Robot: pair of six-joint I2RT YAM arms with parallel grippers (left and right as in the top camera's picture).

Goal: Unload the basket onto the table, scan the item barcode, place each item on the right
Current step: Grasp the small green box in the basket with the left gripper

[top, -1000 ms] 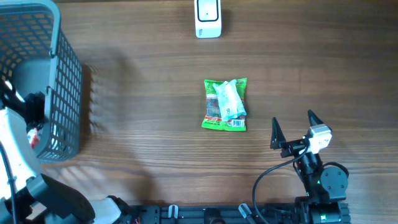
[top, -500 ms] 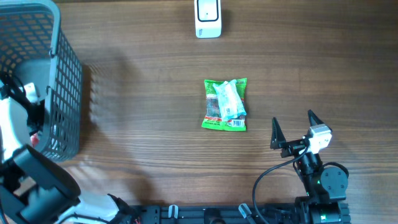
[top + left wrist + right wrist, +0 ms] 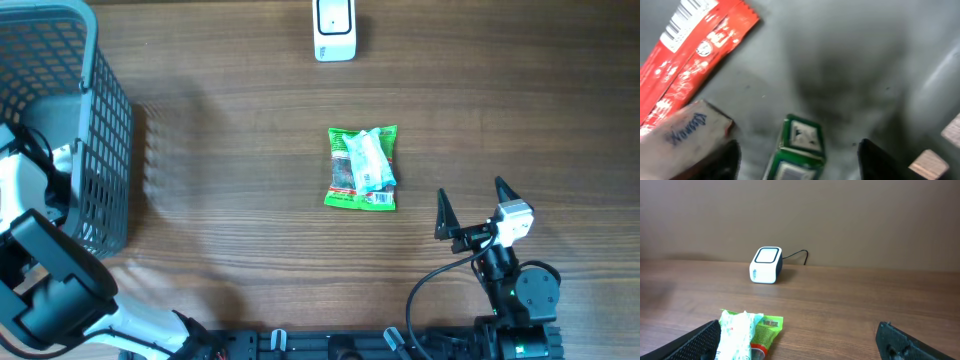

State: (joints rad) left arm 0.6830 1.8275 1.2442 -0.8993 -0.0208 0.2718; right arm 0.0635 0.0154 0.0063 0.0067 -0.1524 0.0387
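My left gripper [image 3: 800, 167] is down inside the grey basket [image 3: 105, 150], open. A small green box [image 3: 799, 145] lies between its dark fingers [image 3: 722, 161] with a gap on each side. A red packet [image 3: 687, 52] with a barcode and a pale box [image 3: 682, 131] lie beside it on the basket floor. A green snack packet [image 3: 362, 168] lies flat mid-table, also low left in the right wrist view [image 3: 747, 332]. The white scanner [image 3: 335, 28] stands at the far edge [image 3: 766, 265]. My right gripper [image 3: 470, 212] rests open near the front right, empty.
The basket's mesh wall [image 3: 110, 130] rises at the table's left edge and surrounds the left arm [image 3: 35, 195]. A cable [image 3: 796, 255] runs from the scanner's back. Bare wooden tabletop [image 3: 230, 150] lies between the basket and the green packet.
The left arm has shifted inside the basket, sinking lower toward its floor. The right arm, green packet and scanner have not moved.
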